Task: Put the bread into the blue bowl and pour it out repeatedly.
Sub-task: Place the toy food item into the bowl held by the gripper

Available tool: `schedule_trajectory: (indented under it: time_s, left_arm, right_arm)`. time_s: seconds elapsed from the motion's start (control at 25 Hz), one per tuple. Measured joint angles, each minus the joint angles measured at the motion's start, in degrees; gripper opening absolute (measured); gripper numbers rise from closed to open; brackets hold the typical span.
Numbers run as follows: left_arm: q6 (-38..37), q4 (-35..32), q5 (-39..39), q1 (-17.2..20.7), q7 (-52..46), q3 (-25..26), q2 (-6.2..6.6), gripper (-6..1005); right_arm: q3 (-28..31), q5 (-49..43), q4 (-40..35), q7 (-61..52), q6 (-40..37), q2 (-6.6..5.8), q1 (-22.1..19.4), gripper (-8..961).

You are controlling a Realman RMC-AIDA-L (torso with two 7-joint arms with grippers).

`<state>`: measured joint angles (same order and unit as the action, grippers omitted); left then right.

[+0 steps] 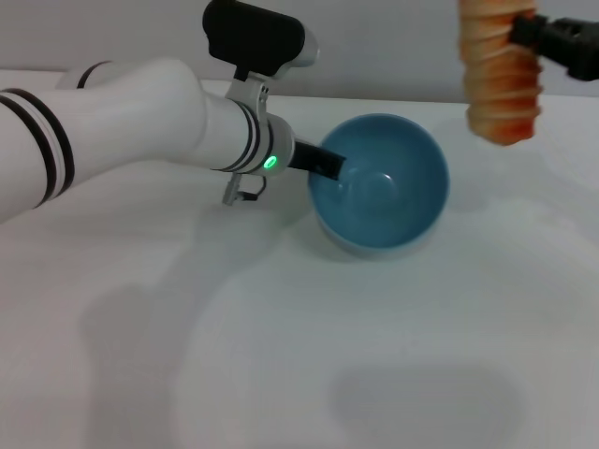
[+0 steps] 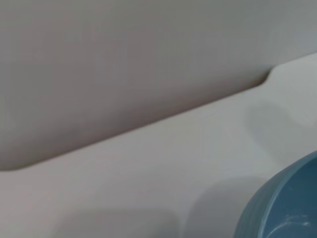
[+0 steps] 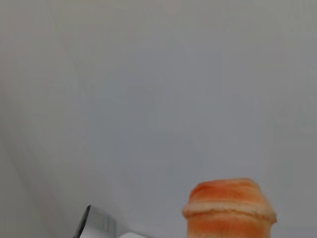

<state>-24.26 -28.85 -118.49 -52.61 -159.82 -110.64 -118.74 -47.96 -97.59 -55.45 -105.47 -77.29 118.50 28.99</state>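
The blue bowl (image 1: 379, 182) sits on the white table, tipped slightly toward me, with nothing inside. My left gripper (image 1: 323, 161) grips its left rim, one dark finger inside the wall. The left wrist view catches only an edge of the blue bowl (image 2: 282, 208). The bread (image 1: 501, 75), an orange ridged loaf with pale stripes, hangs upright in the air above and to the right of the bowl. My right gripper (image 1: 529, 33) is shut on it from the right, near its upper part. The end of the bread (image 3: 229, 208) shows in the right wrist view.
The white table (image 1: 299, 355) spreads in front of the bowl. A pale wall (image 2: 124, 64) rises behind the table's far edge. My left arm (image 1: 112, 131) reaches across the left side of the table.
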Motion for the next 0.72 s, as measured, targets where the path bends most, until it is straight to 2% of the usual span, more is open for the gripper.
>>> schedule_trajectory:
  time_s: [0.28, 0.72]
  left_arm:
    - [-3.8, -5.0, 0.8, 0.0, 0.0, -0.5, -0.05, -1]
    - [-5.3, -6.1, 0.8, -1.3, -1.3, 0.1, 0.16, 0]
  right_arm:
    - [-2.1, -0.6, 10.7, 4.4, 1.9, -0.07, 3.9, 117]
    - [-4.3, -3.3, 17.1, 6.0, 9.1, -0.06, 4.8, 115]
